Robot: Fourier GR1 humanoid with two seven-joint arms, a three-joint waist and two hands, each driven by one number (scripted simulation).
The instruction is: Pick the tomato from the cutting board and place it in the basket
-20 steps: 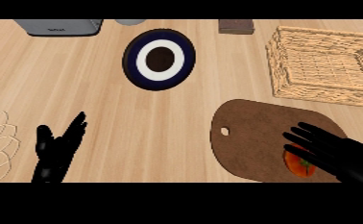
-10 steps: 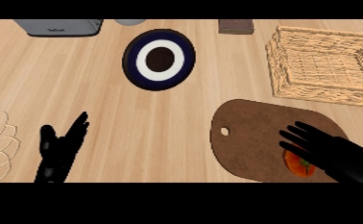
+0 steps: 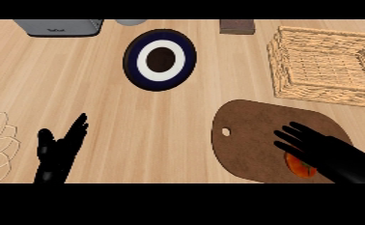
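The tomato (image 3: 299, 165) is red-orange and lies on the brown cutting board (image 3: 249, 132) at the lower right, partly hidden under my right hand (image 3: 324, 151). That hand lies over the tomato with its fingers spread and straight, pointing up and left; a good part of the fruit shows below them. The woven basket (image 3: 285, 64) stands at the upper right, beyond the board. My left hand (image 3: 61, 151) rests open at the lower left, fingers up.
A dark blue and white plate (image 3: 160, 60) lies at the upper middle. A grey appliance (image 3: 61, 26), a grey round object (image 3: 130, 22) and a brown block (image 3: 236, 26) line the far edge. A pale ridged object (image 3: 6, 144) shows at the left edge.
My right hand has slid a little up and left over the tomato, covering more of it. The left hand has stayed where it was.
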